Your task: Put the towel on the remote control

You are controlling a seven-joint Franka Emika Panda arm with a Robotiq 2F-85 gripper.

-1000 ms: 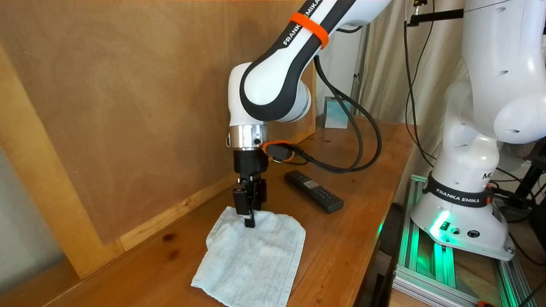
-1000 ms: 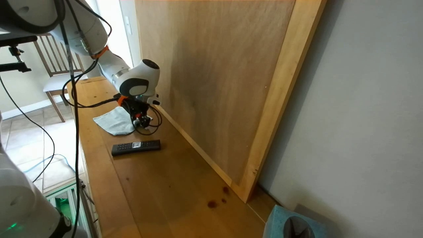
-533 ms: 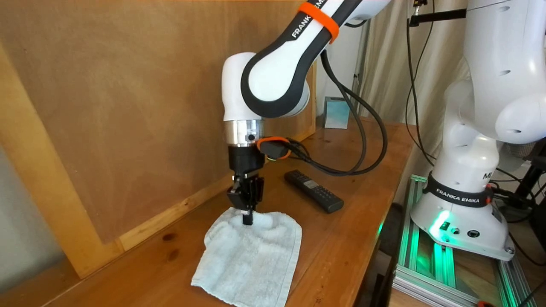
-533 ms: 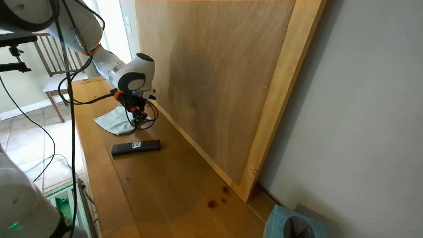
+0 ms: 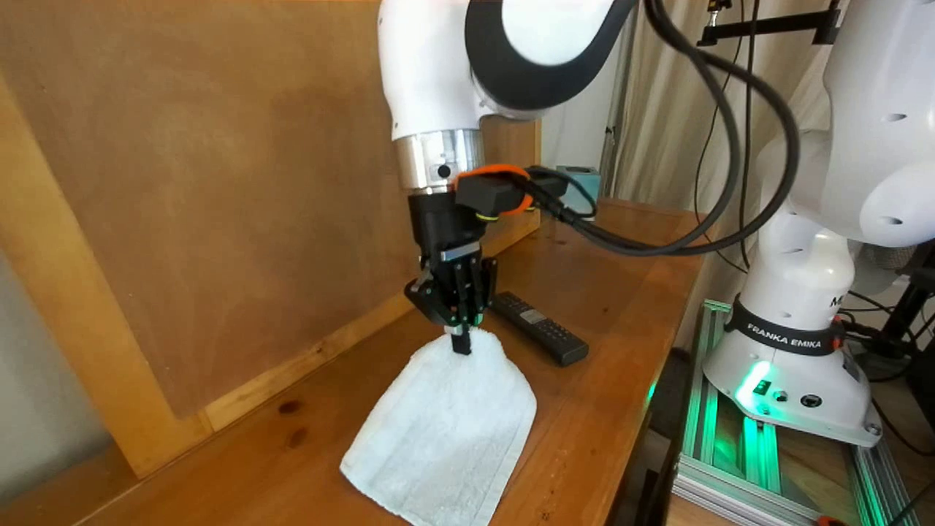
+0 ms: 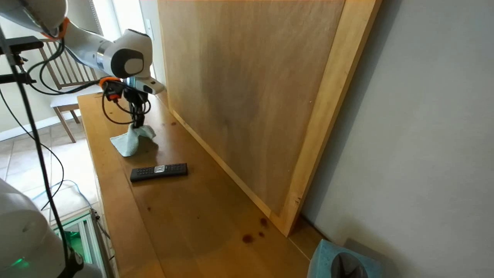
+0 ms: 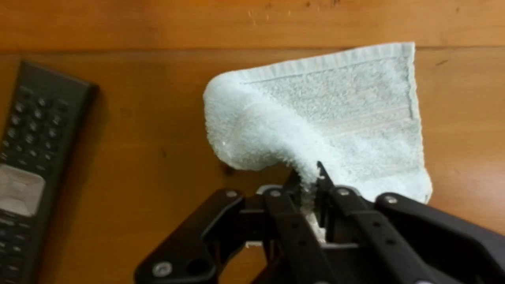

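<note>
Grasp: done. Got the towel clamped in the claw by a bunched fold, per wrist view. Lift: only partial. Tented up at the pinch, but apparently resting on the tabletop at the end farther from the remote control. Can't tell the exact amount raised.

Cover: not done. Uncovered remote control, flat on the tabletop, beside the towel and not touching, with bare tabletop between in wrist view. Cut off at the view's edge there, so go by the exterior views for the full outline.

Left, best guess: lift the rest clear, shift across to the remote control, lower, spread, release, back off. Call it under halfway, with pickup mostly solved and placement all to go.

Watch for: dragging the loose end along the tabletop and nudging the remote control if carried this low. Likely soft and floppy, so could land bunched and leave part of the remote control showing. Probably best to carry the pinched fold past the remote control before letting go.
</note>
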